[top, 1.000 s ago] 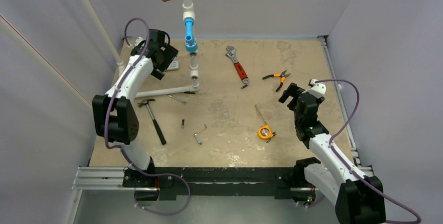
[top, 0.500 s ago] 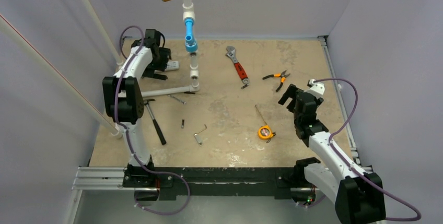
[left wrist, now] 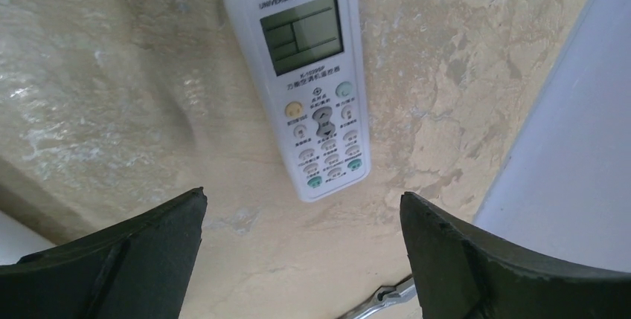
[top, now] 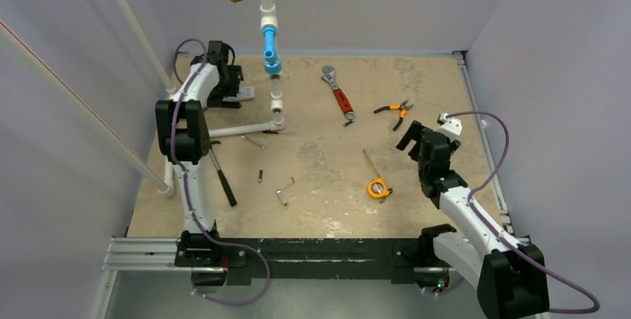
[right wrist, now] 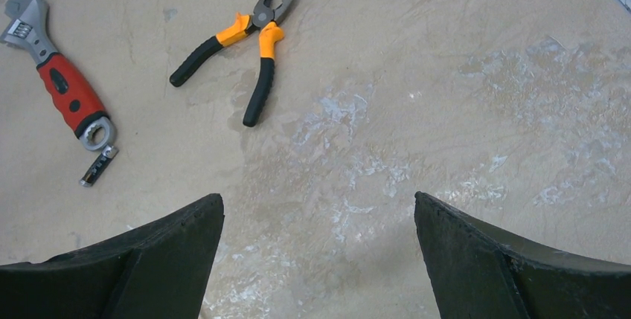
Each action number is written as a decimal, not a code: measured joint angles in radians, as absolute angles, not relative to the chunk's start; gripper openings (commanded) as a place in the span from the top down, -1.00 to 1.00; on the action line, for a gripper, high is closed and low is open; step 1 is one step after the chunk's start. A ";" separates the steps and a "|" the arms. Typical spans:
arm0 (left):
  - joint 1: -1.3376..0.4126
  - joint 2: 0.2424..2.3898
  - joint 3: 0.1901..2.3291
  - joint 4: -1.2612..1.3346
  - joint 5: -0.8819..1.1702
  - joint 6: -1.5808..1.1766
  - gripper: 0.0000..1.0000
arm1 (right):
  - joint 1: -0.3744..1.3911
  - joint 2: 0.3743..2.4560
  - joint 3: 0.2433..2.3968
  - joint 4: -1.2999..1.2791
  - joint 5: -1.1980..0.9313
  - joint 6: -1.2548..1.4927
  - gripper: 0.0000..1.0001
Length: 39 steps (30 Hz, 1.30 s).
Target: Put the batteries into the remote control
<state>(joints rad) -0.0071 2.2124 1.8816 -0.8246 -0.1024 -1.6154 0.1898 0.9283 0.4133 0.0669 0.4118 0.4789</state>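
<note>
The remote control (left wrist: 301, 81) lies flat and face up on the surface (top: 327, 155), just to the left of the upright pipe stack (top: 274, 73) and apart from it. Its pale display and rows of buttons are in plain view. The left arm (top: 190, 107) reaches to that same side of the pipe stack, and the left jaws hang above the remote control, spread wide and touching nothing. In the left wrist view the button end of the remote control sits between the two dark fingers (left wrist: 134, 259), with the display end pointing away from them.

The right arm (top: 454, 200) stands well to the right of the pipe stack. The right jaws are spread wide too, with only bare surface between them and nothing held.

A red-handled wrench (top: 338, 96) lies near the pipe stack on its right. Orange-and-black pliers (top: 394, 113) lie farther right of the stack, between the wrench and the right jaws. A yellow tape measure (top: 378, 187) sits right of the stack and nearer the arm bases. A hammer (top: 219, 170) lies left of the stack on its near side, and a small hex key (top: 284, 191) rests straight toward the bases from the stack.
</note>
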 measured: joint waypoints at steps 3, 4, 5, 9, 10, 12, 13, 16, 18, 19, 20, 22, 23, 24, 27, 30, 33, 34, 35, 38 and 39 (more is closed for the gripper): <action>0.006 2.243 1.917 -0.825 -0.097 -1.623 -0.91 | 0.190 0.942 0.417 0.064 0.413 0.479 -0.97; 0.012 2.255 1.930 -0.825 -0.097 -1.627 -0.89 | 0.190 0.944 0.418 0.064 0.413 0.479 -0.97; 0.018 2.265 1.943 -0.824 -0.097 -1.633 -0.88 | 0.190 0.947 0.421 0.062 0.413 0.480 -0.97; 0.033 2.301 1.979 -0.829 -0.089 -1.649 -0.85 | 0.190 0.954 0.426 0.061 0.413 0.480 -0.97; 0.036 2.313 1.994 -0.833 -0.086 -1.655 -0.85 | 0.190 0.958 0.428 0.061 0.413 0.480 -0.97; 0.038 2.339 2.024 -0.837 -0.081 -1.663 -0.82 | 0.190 0.962 0.428 0.061 0.413 0.480 -0.97; 0.038 2.350 2.035 -0.838 -0.079 -1.666 -0.81 | 0.190 0.963 0.428 0.060 0.413 0.480 -0.97; 0.037 2.372 2.046 -0.840 -0.068 -1.674 -0.73 | 0.190 0.963 0.428 0.060 0.413 0.480 -0.97; 0.037 2.379 2.048 -0.844 -0.056 -1.687 -0.68 | 0.190 0.964 0.428 0.060 0.414 0.481 -0.96; 0.037 2.379 2.050 -0.846 -0.056 -1.690 -0.65 | 0.190 0.964 0.428 0.060 0.414 0.482 -0.96; 0.038 2.379 2.051 -0.847 -0.055 -1.693 -0.60 | 0.190 0.965 0.428 0.061 0.414 0.482 -0.96; 0.037 2.383 2.051 -0.850 -0.053 -1.695 -0.49 | 0.190 0.968 0.428 0.061 0.417 0.483 -0.96; 0.037 2.384 2.052 -0.851 -0.049 -1.698 -0.42 | 0.190 0.971 0.428 0.061 0.418 0.484 -0.96; 0.037 2.385 2.052 -0.852 -0.048 -1.702 -0.36 | 0.190 0.975 0.428 0.061 0.419 0.485 -0.96; 0.037 2.388 2.052 -0.855 -0.047 -1.709 -0.22 | 0.190 0.982 0.428 0.062 0.420 0.487 -0.96; 0.037 2.390 2.052 -0.855 -0.045 -1.710 -0.17 | 0.190 0.983 0.428 0.063 0.420 0.490 -0.96; 0.037 2.391 2.052 -0.854 -0.042 -1.710 -0.12 | 0.190 0.984 0.428 0.065 0.420 0.490 -0.96; 0.038 2.391 2.052 -0.854 -0.039 -1.710 -0.10 | 0.190 0.986 0.428 0.065 0.420 0.490 -0.96; 0.038 2.392 2.051 -0.852 -0.036 -1.710 -0.09 | 0.190 0.988 0.428 0.067 0.420 0.490 -0.96; 0.038 2.392 2.046 -0.838 -0.024 -1.710 -0.01 | 0.190 0.991 0.428 0.067 0.419 0.490 -0.96; 0.038 2.392 2.043 -0.830 -0.017 -1.710 0.03 | 0.190 0.992 0.428 0.068 0.419 0.490 -0.96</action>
